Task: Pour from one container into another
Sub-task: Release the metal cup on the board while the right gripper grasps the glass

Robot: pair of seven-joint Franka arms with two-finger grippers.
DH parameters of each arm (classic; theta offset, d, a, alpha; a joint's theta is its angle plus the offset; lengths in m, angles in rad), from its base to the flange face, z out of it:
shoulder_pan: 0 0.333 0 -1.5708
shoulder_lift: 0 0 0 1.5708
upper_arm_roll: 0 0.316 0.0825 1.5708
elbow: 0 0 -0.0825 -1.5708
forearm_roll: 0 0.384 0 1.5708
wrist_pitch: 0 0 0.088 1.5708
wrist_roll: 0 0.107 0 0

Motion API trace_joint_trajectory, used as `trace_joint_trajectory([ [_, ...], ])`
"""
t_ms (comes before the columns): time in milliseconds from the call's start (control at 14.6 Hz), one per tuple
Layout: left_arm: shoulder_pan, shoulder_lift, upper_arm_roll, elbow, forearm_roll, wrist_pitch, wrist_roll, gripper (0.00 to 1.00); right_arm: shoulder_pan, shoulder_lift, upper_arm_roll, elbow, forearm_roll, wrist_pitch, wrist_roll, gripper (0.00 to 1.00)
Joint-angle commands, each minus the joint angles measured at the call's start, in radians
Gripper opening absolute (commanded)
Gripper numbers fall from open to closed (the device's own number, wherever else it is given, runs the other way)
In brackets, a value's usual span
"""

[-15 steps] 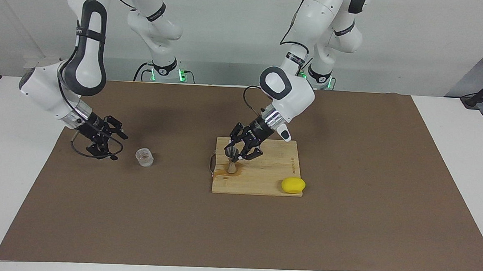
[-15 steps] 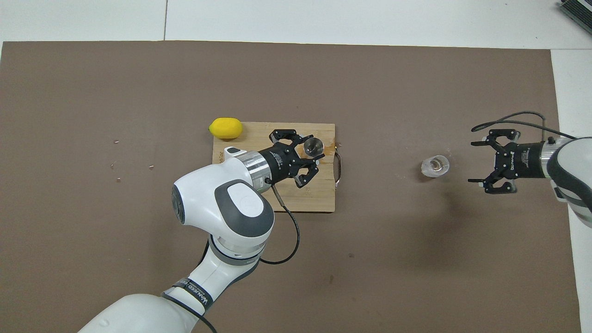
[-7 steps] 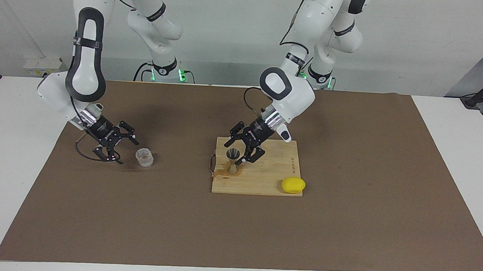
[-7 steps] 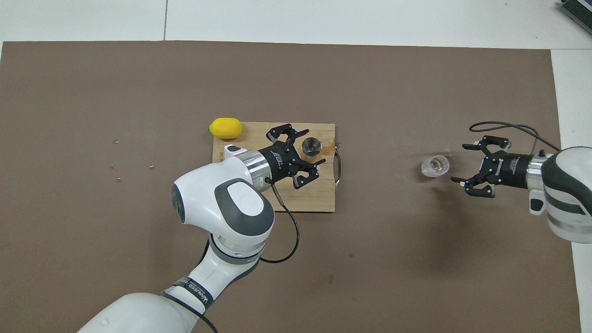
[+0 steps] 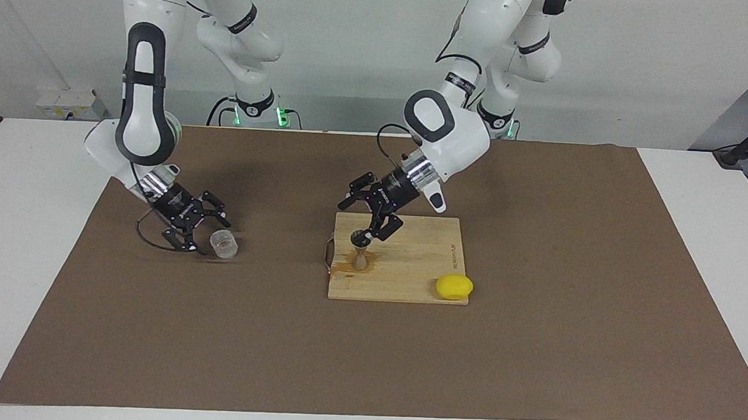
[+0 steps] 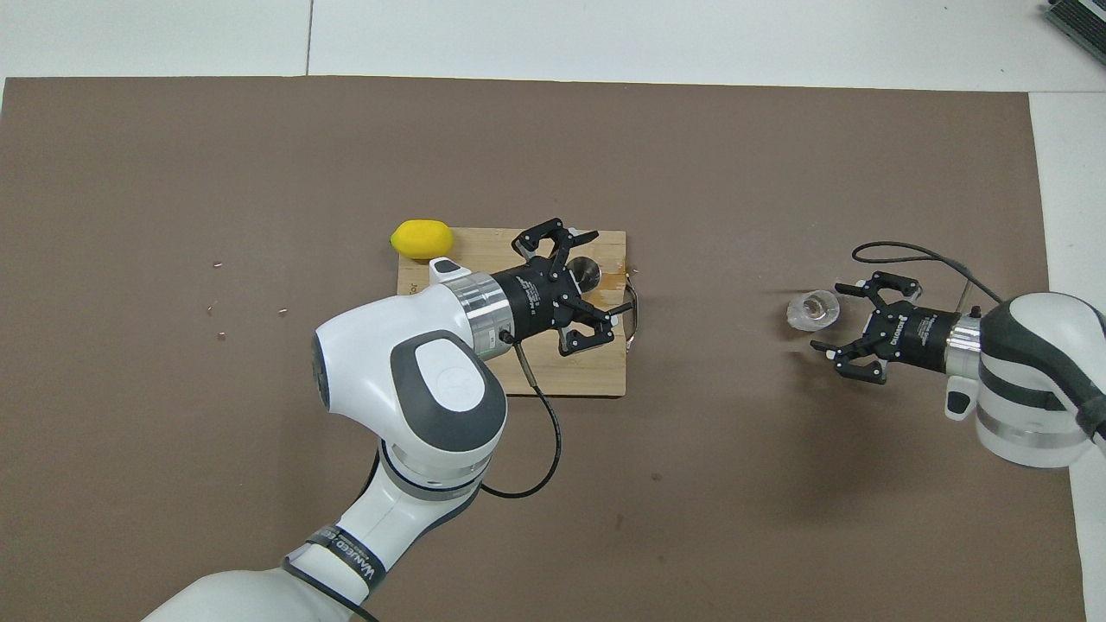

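White walls stand at the robots' end of the room, and a brown mat (image 5: 366, 350) covers most of the white table (image 5: 698, 252). On the mat lies a light wooden cutting board (image 5: 408, 282) with a small silvery metal jigger (image 5: 360, 251), hourglass-shaped, standing upright on it, and a yellow lemon (image 5: 454, 286) rests at the board's corner toward the left arm's end. The small clear glass tumbler (image 5: 224, 244) stands on the mat, well apart from the board, toward the right arm's end of the table.

I judge that the step in hand is the reach for the glass; no pouring has begun. The right claw (image 5: 195, 225) is low and just beside the tumbler with its fingers spread wide, holding nothing. The left claw (image 5: 366, 219) hangs over the jigger with its fingers also wide apart and empty; one fingertip seems very near the jigger's rim, but I cannot tell if it touches.

For the next move, the right claw needs to bring its fingers around the tumbler's sides, close gently, then lift it level.

Compared with a second before, the left claw has let go of the jigger and lifted a little, and the right claw has come much closer to the tumbler. Jigger, tumbler and lemon have not moved.
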Motion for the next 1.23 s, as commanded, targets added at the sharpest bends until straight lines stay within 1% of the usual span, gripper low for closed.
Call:
trace_joint_trajectory([
  [0, 0.081, -0.06, 0.009, -0.047, 0.126, -0.169, 0.004, 1.0, 0.006, -0.017, 0.005, -0.027, 0.063, 0.032, -0.035, 0.96],
  [206, 0.161, -0.062, 0.012, -0.021, 0.329, -0.347, -0.01, 1.0, 0.006, -0.019, 0.005, -0.031, 0.088, 0.038, -0.053, 0.96],
  [343, 0.222, -0.057, 0.011, 0.035, 0.5, -0.485, -0.01, 1.0, 0.02, -0.017, 0.005, -0.04, 0.089, 0.078, -0.073, 0.96],
  [480, 0.264, -0.051, 0.011, 0.097, 0.732, -0.593, -0.008, 1.0, 0.026, -0.017, 0.005, -0.04, 0.091, 0.083, -0.07, 0.96],
  [617, 0.287, -0.053, 0.009, 0.152, 0.998, -0.659, -0.002, 1.0, 0.028, -0.017, 0.005, -0.04, 0.137, 0.089, -0.061, 0.96],
  [685, 0.288, -0.056, 0.009, 0.169, 1.105, -0.677, -0.001, 1.0, 0.037, -0.016, 0.005, -0.04, 0.154, 0.09, -0.058, 0.97],
  [822, 0.29, -0.079, 0.012, 0.168, 1.234, -0.673, 0.01, 1.0, 0.045, -0.014, 0.005, -0.04, 0.169, 0.104, -0.041, 0.97],
  [959, 0.343, -0.091, 0.009, 0.169, 1.346, -0.683, 0.048, 1.0, 0.051, -0.013, 0.005, -0.039, 0.177, 0.113, -0.036, 0.97],
  [1028, 0.36, -0.102, 0.011, 0.163, 1.375, -0.685, 0.12, 1.0, 0.059, -0.011, 0.005, -0.039, 0.195, 0.126, -0.036, 0.97],
  [1096, 0.385, -0.105, 0.012, 0.152, 1.388, -0.688, 0.225, 1.0, 0.071, -0.009, 0.005, -0.039, 0.207, 0.139, -0.045, 0.89],
  [1165, 0.402, -0.116, 0.014, 0.136, 1.42, -0.706, 0.325, 1.0, 0.072, -0.006, 0.005, -0.039, 0.209, 0.156, -0.045, 0.87],
])
